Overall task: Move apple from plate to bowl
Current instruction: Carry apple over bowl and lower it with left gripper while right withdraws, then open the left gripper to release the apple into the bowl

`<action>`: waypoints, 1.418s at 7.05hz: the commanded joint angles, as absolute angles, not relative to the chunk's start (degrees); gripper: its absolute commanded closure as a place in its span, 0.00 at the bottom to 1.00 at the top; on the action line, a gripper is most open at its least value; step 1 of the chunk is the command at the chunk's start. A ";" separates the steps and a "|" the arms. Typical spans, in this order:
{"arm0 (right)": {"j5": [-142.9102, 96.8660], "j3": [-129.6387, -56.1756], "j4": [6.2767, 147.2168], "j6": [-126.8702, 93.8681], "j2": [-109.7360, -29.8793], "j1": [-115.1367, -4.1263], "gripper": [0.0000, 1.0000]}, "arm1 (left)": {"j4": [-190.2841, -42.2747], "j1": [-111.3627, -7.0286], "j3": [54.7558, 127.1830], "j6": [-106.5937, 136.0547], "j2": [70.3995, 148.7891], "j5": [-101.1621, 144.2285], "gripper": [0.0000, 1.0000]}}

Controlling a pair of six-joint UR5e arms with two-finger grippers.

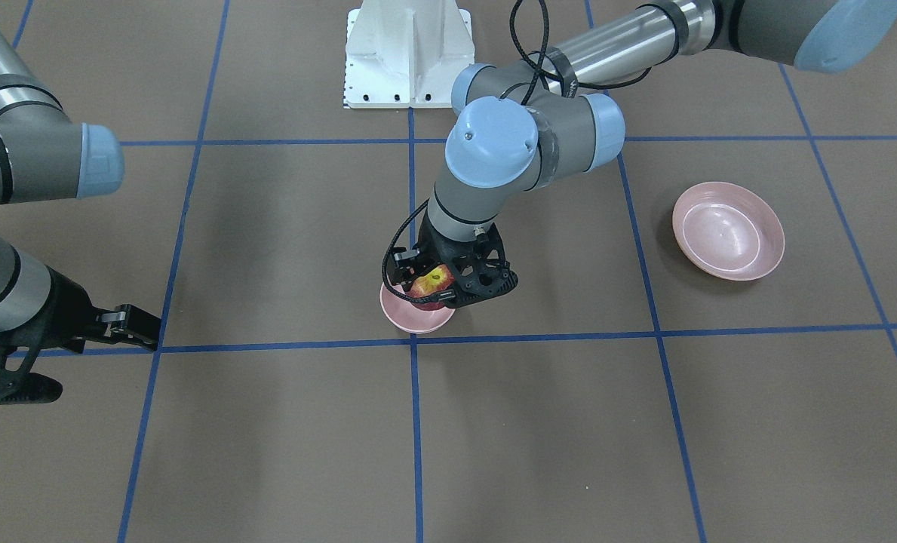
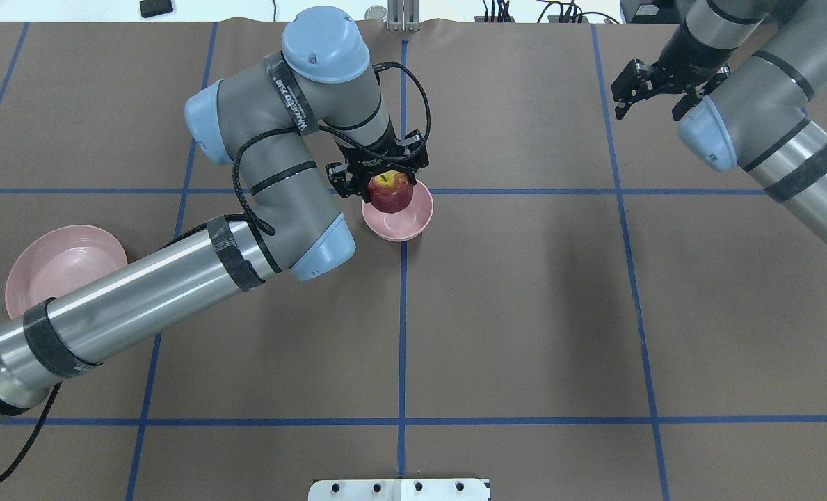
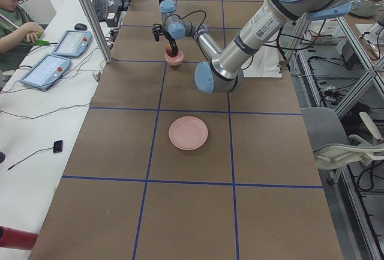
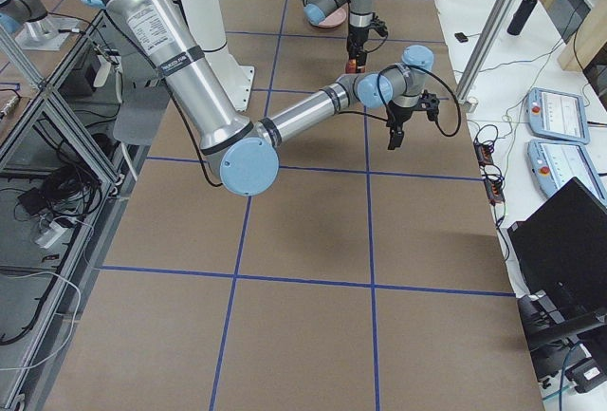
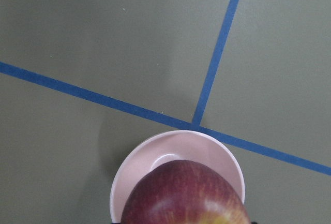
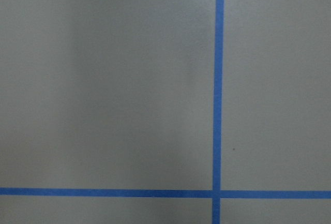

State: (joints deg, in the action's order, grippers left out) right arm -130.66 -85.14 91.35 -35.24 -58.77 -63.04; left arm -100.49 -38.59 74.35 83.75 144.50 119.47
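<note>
My left gripper (image 2: 385,179) is shut on the red apple (image 2: 389,193), yellow patch up, and holds it right over the small deep pink bowl (image 2: 407,221) at the table's middle. The apple (image 1: 431,286) hangs in the gripper (image 1: 448,285) just above the bowl (image 1: 407,318); I cannot tell if it touches. In the left wrist view the apple (image 5: 183,195) covers the near part of the bowl (image 5: 129,169). The wide shallow pink plate (image 2: 55,268) stands empty on the table's left side, on the right in the front-facing view (image 1: 727,230). My right gripper (image 2: 648,108) is open and empty, far right.
Blue tape lines (image 2: 403,313) cross the brown table. The white robot base (image 1: 409,53) stands at the table's near edge. The left arm's forearm (image 2: 142,292) passes over part of the plate. An operator (image 3: 15,20) sits beside the table with tablets.
</note>
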 commanded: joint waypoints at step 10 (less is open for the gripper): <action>-131.75 -88.94 91.06 -22.59 -68.18 -69.52 0.00 | -104.51 -36.12 71.27 83.15 144.67 114.17 0.01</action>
